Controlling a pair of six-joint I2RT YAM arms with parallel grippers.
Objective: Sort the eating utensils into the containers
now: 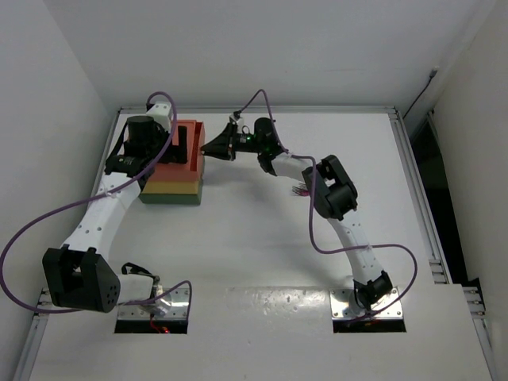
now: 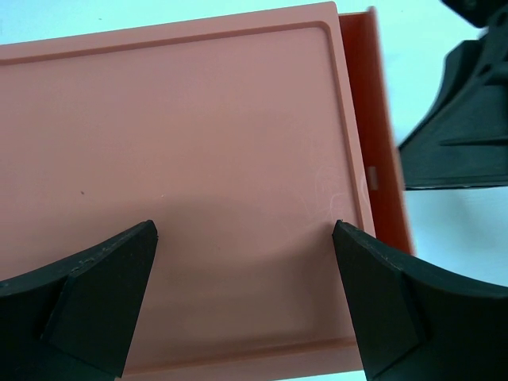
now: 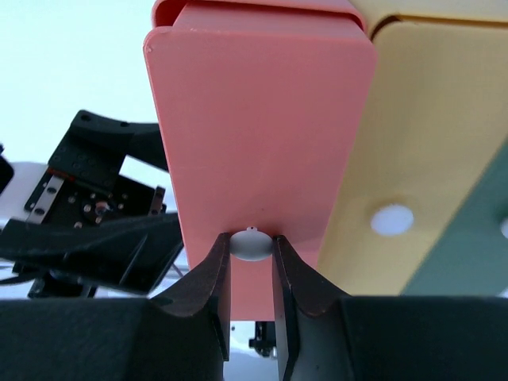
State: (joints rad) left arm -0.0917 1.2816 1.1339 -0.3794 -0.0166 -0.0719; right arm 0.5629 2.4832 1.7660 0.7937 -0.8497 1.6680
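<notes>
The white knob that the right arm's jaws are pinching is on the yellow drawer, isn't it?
Not quite. The right gripper does pinch a white knob in its jaws, but that knob is on the red-orange drawer, not the yellow drawer. The right wrist view shows it: the yellow drawer's own knob sits untouched to the side.

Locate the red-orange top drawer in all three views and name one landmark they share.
Top external: red-orange top drawer upper left, atop the stack.
Left wrist: the drawer is a narrow strip at right.
Right wrist: the drawer fills upper centre.
Shared landmark: the right pincer on the drawer's white knob.
</notes>
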